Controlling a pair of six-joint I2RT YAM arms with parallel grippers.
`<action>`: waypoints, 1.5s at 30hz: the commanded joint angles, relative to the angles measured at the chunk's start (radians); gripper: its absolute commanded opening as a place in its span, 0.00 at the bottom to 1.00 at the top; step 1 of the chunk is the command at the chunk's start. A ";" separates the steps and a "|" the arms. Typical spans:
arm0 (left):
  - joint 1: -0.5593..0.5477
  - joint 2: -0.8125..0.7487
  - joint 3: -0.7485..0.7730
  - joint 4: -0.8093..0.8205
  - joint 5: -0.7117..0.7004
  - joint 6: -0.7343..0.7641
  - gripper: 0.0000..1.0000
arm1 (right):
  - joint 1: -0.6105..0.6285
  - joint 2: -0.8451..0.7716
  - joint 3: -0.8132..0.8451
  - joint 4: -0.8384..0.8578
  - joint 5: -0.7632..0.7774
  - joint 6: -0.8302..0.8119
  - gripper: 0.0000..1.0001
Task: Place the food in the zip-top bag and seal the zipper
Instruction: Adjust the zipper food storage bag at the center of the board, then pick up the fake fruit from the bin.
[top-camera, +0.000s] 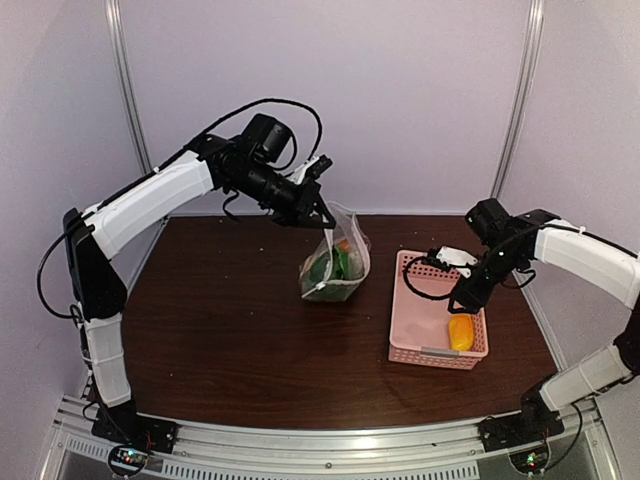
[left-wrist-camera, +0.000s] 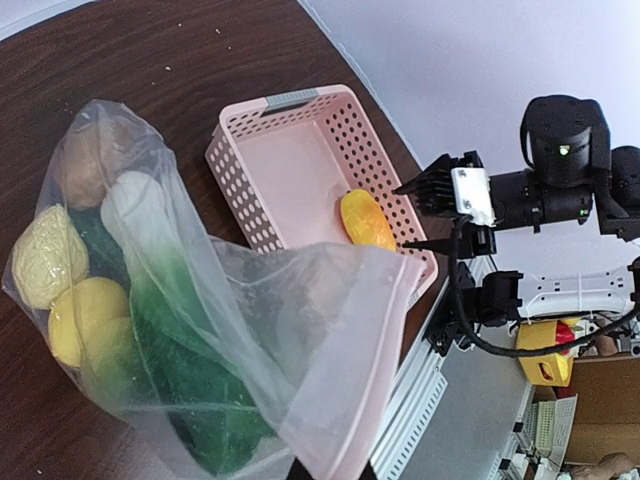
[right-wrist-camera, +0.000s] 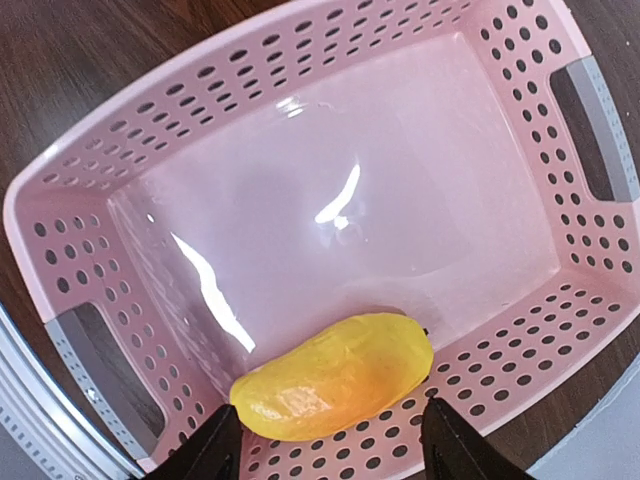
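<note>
Orange-yellow piece (right-wrist-camera: 335, 375) alone in pink basket (right-wrist-camera: 300, 60), lying against the wall at 6 o'clock in right wrist view; in top view, toward basket's 5 o'clock corner. Nothing over it but the right gripper (right-wrist-camera: 332, 447): jaws wide, tips either side of the piece, holding nothing. Zip-top bag (top-camera: 338, 262) at 9 o'clock of basket, apart from it, bottom on dark wood table (top-camera: 220, 330), top edge pinched in left gripper (top-camera: 318, 215), jaws closed on the plastic. Small white tab (top-camera: 320, 288) at bag's 7 o'clock, top view only. Bag contents only a green-orange blur from above; left wrist view sorts them: lemons (left-wrist-camera: 75, 315), green vegetable (left-wrist-camera: 190, 370), bok choy (left-wrist-camera: 135, 205), brown bread (left-wrist-camera: 85, 165), all inside. Zipper strip itself not traceable. Left wrist view also shows right jaws apart over basket's far end.
</note>
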 joint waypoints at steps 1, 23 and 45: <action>-0.004 -0.042 0.029 -0.025 0.003 0.035 0.00 | -0.008 0.046 0.026 -0.073 0.129 0.009 0.62; -0.023 -0.086 -0.058 -0.024 -0.048 0.044 0.00 | -0.027 0.308 0.082 -0.093 0.210 0.251 0.68; -0.023 -0.098 -0.096 -0.007 -0.065 0.053 0.00 | 0.000 0.349 0.156 -0.075 -0.104 0.175 0.59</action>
